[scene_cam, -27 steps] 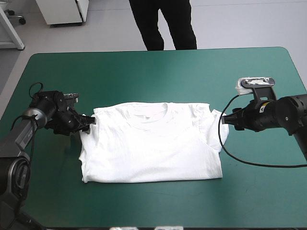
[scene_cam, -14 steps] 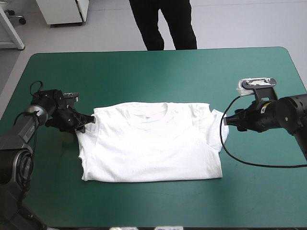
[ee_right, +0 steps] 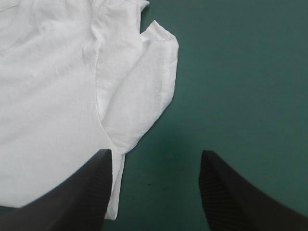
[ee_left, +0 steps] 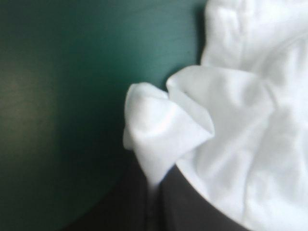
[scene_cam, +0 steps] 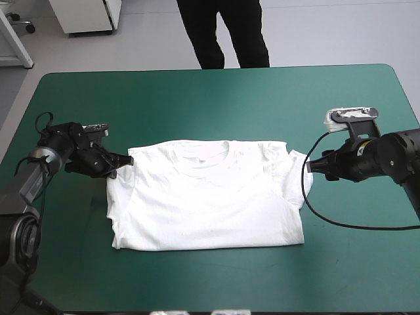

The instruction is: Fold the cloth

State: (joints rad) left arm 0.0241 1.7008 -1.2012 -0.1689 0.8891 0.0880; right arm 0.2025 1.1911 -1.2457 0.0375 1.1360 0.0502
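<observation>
The white T-shirt (scene_cam: pixel 207 197) lies spread on the teal-green table, its bottom half folded up, collar toward the far edge. My left gripper (scene_cam: pixel 123 163) is shut on the T-shirt (ee_left: pixel 159 139) at its left shoulder corner; a pinched fold of white cloth rises between the black fingers (ee_left: pixel 192 202). My right gripper (scene_cam: pixel 314 166) hovers just off the shirt's right sleeve (ee_right: pixel 144 91), open, its fingers (ee_right: pixel 77 192) apart over the sleeve's edge and bare table.
Bare teal-green cover (scene_cam: pixel 216 98) lies beyond the shirt toward the far edge and along the near edge (scene_cam: pixel 216 282).
My left gripper has shut on the shirt's left shoulder corner and shifted slightly. The right gripper has stayed where it was, open.
</observation>
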